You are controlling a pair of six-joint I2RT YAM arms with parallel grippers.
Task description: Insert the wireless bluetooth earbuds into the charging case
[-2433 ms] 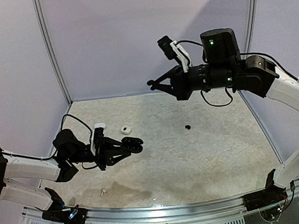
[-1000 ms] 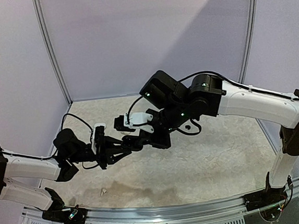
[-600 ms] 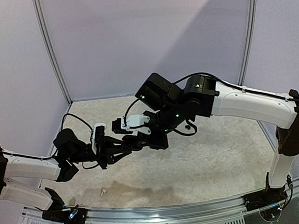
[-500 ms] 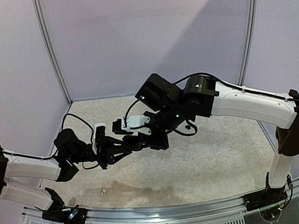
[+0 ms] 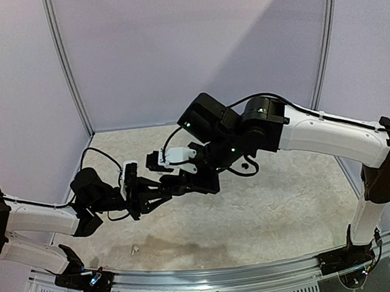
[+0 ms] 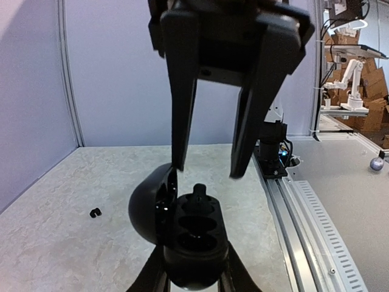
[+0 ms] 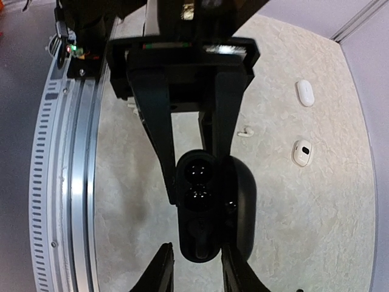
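We are seating earbuds. Our left gripper (image 6: 194, 275) pinches the black charging case (image 6: 194, 243) by its base, with the lid (image 6: 149, 207) swung open. Our right gripper (image 6: 208, 170) hangs just above the case, fingers spread and empty. One black earbud (image 6: 198, 192) appears to sit in the case's far socket. Next we probably fetch the other black earbud (image 6: 94, 213), which lies on the table (image 6: 48, 255) well apart from the case. That calls for a fine pinch.

Left gripper fingers (image 6: 153, 277): cut off by the lower edge.
Black speck (image 6: 94, 212): too small to be identified.
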